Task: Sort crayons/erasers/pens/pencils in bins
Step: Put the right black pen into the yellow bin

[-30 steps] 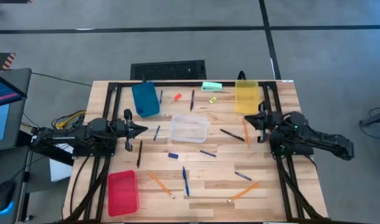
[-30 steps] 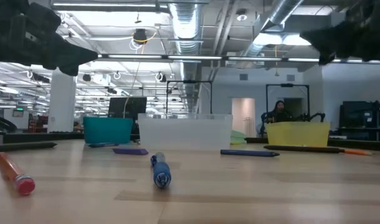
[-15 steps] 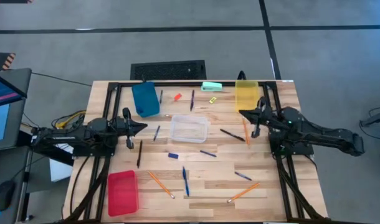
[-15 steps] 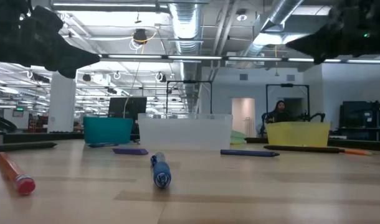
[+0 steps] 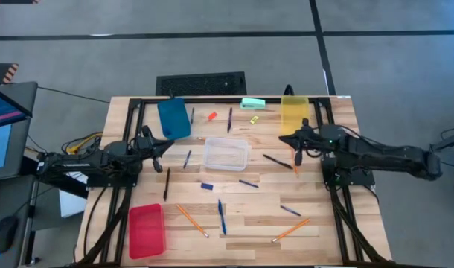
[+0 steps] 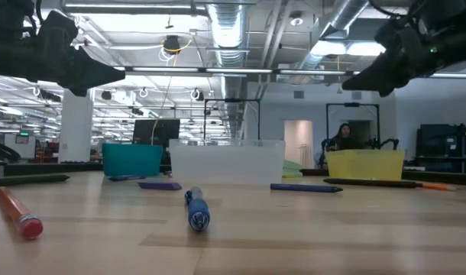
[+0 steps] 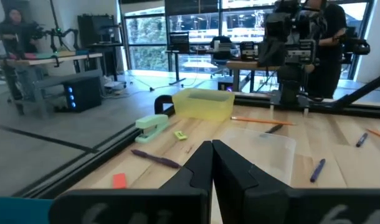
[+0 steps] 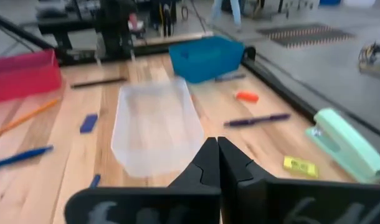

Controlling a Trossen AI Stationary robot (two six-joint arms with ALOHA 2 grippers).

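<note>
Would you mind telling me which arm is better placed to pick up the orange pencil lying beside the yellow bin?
The right. Its gripper hovers just beside that pencil, near the yellow bin, with its jaws shut. The left gripper waits across the table, beyond the clear bin.

Four bins [image 5: 226, 154] are sitting apart on the table [image 5: 331, 223]. Pens [image 5: 222, 216], pencils [image 5: 191, 220] and erasers [image 5: 212, 115] are lying scattered between them.

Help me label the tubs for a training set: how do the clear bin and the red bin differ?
The clear bin is see-through and sits mid-table; the red bin is opaque and sits near the table's front-left corner. The clear bin lies widthwise in the high view, the red bin lengthwise. Both are small rectangular tubs, and neither shows anything inside.
</note>
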